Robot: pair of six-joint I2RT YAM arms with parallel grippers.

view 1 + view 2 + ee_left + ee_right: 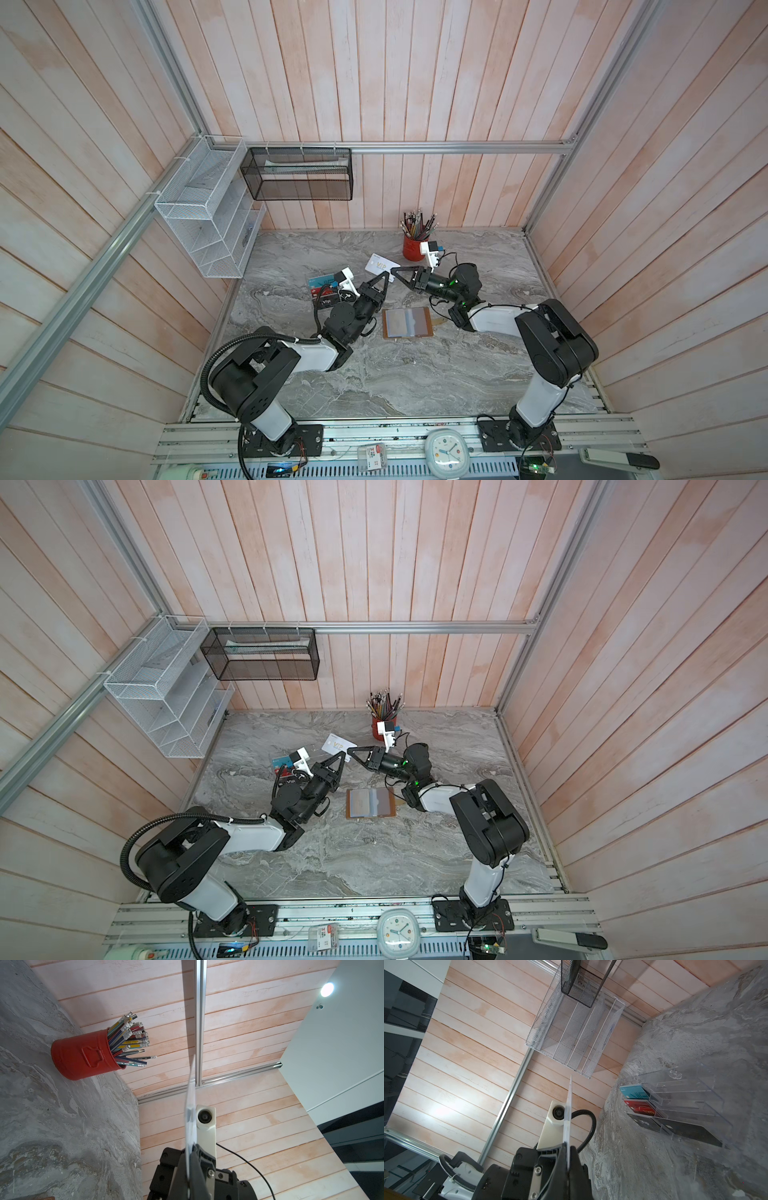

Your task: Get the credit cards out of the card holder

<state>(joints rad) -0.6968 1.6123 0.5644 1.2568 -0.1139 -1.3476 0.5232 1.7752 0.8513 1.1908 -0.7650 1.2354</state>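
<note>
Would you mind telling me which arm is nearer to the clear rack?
Left. The left arm has its wrist right beside the rack, overlapping it in both top views; the right arm reaches in from the opposite side, short of it.

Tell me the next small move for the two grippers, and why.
Probably open the left gripper and back it off. It and the right gripper are both shut on the same whitish-silver card, clear of the card holder; neither arm can carry it away until one lets go. Which one releases is my guess.
</note>
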